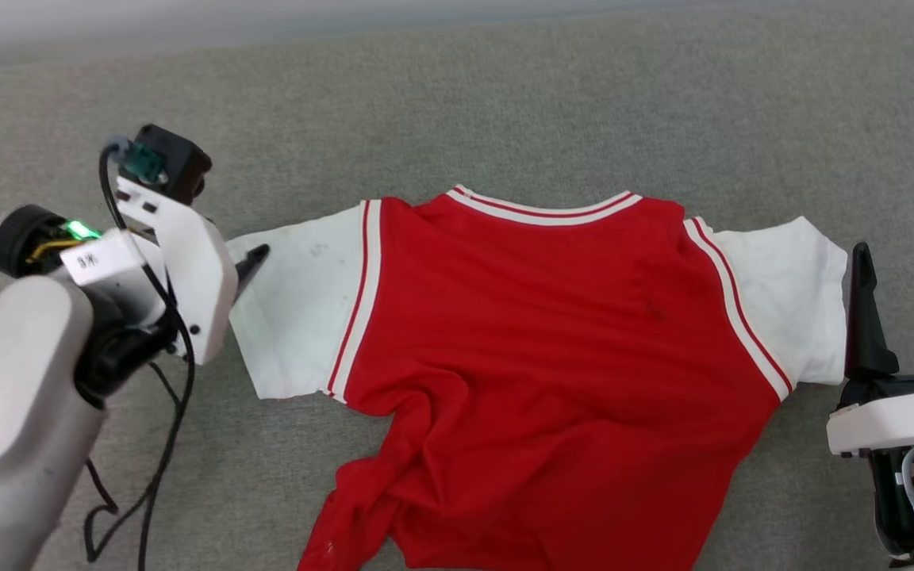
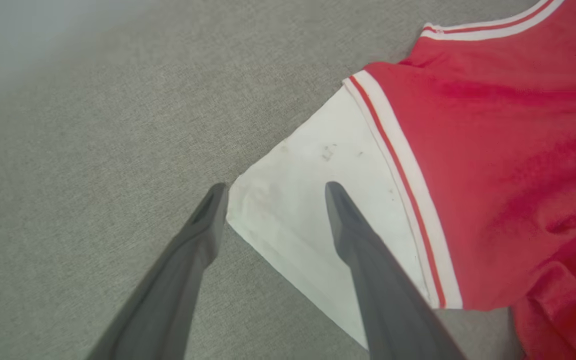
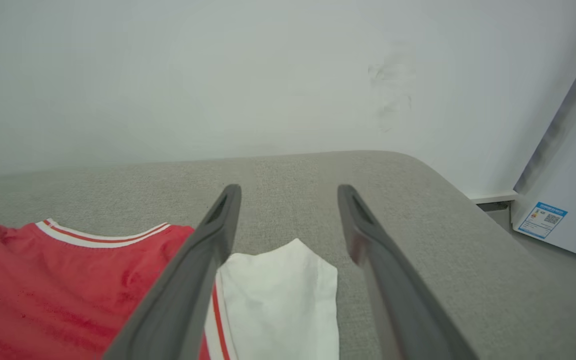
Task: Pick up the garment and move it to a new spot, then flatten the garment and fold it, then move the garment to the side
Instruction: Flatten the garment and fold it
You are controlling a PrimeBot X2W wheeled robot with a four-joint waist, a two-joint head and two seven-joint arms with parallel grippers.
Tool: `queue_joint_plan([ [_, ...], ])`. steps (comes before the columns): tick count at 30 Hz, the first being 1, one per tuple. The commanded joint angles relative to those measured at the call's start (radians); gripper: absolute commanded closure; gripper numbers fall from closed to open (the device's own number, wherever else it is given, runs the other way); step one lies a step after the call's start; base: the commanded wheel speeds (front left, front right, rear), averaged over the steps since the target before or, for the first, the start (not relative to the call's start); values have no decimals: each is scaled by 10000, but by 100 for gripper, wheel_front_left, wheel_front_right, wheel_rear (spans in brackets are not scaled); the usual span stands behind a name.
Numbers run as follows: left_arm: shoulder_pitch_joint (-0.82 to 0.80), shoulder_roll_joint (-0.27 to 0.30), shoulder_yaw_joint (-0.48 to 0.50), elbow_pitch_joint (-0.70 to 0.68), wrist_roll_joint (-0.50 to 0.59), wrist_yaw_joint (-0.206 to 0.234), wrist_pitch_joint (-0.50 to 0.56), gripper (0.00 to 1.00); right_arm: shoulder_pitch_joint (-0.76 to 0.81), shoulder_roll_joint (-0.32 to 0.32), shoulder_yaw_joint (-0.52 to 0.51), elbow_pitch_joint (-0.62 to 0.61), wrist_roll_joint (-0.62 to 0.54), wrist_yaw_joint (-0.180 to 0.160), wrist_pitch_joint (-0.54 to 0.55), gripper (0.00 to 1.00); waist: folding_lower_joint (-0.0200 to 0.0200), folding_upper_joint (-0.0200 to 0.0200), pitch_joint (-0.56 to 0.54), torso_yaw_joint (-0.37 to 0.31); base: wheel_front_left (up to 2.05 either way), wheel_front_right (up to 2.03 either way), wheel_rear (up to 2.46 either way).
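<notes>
The left gripper (image 2: 275, 186) is seen open and empty at the left sleeve's corner. The garment (image 1: 552, 317) is spread mostly flat on the cushion (image 1: 505, 103), so folding and setting aside are judged left to do. The right gripper (image 1: 899, 254) is open and empty beside the right sleeve, and the bunched hem is cut off below.

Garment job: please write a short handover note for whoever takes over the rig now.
Left gripper: open, fingers astride the left sleeve corner, nothing held.
Right gripper: open, beside the right sleeve, nothing held.
Garment: on the grey surface, collar away from robot, sleeves spread.
Done: top half flattened.
To do: smooth the bunched hem, fold, move aside.
</notes>
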Motion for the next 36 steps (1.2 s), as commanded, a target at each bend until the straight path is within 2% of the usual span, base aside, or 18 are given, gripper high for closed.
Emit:
queue_joint_plan([
  [1,-359,288,-157,75,-192,9,495,0,-159,72,50,9,10,-11,-90,0,-1,0,324,-173,0,0,0],
  [7,-646,604,-458,642,-428,103,1484,0,-333,95,158,163,116,-11,-298,0,-1,0,754,-338,0,0,0],
  [17,-495,699,-524,1639,-179,468,1429,0,-495,98,520,435,208,-12,-479,0,-1,0,1145,-607,0,0,0],
  [18,-412,696,-574,1722,-231,451,1542,13,-483,98,510,450,192,-11,-487,0,-1,0,1142,-608,0,0,0],
  [19,-321,678,-627,1786,-311,429,1665,65,-466,99,495,464,165,-11,-499,0,-1,0,1126,-602,0,0,0],
  [20,-226,647,-665,1801,-379,401,1755,100,-450,99,475,484,132,-12,-498,0,-1,0,1098,-587,0,0,0],
  [23,-97,577,-596,1761,-569,409,1758,100,-432,99,448,496,59,-11,-470,0,-1,0,1011,-539,0,0,0],
  [31,31,809,-61,1218,-560,732,643,100,-231,99,465,618,-116,-12,-16,0,-1,0,398,-235,0,0,0],
  [36,937,908,652,433,-930,1236,-461,100,3,98,383,743,-248,-12,418,0,-1,0,-161,-72,0,0,0],
])
